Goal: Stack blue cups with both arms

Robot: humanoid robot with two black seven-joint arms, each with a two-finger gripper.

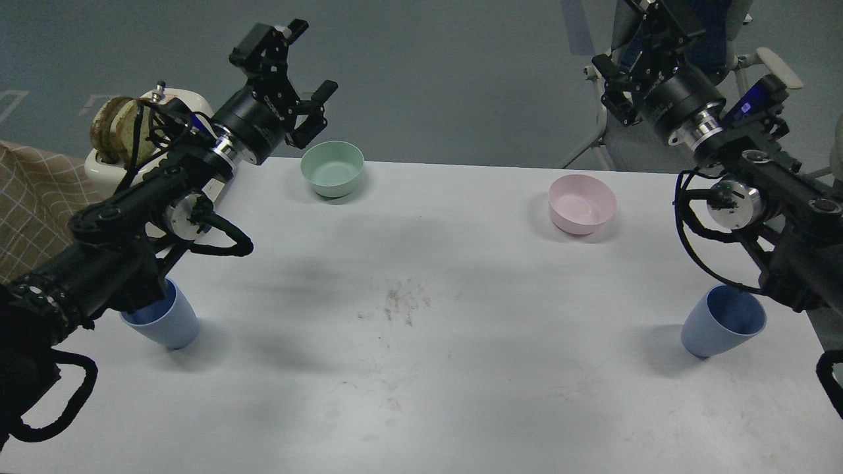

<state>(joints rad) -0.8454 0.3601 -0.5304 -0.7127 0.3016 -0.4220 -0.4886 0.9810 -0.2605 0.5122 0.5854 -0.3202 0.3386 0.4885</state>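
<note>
Two blue cups stand upright on the white table (421, 368). One blue cup (168, 321) is near the left edge, its rim partly hidden behind my left forearm. The other blue cup (721, 322) is near the right edge, just below my right forearm. My left gripper (309, 62) hangs high above the table's back left, open and empty, fingers spread wide. My right gripper (635, 66) is raised beyond the table's back right corner, dark against the chair, its fingers open. Neither gripper touches a cup.
A mint-green bowl (332, 168) sits at the back left, just under the left gripper. A pink bowl (582, 204) sits at the back right. A white appliance with brown items (125, 131) stands on the table's back left corner. A chair (757, 59) is behind the right arm.
</note>
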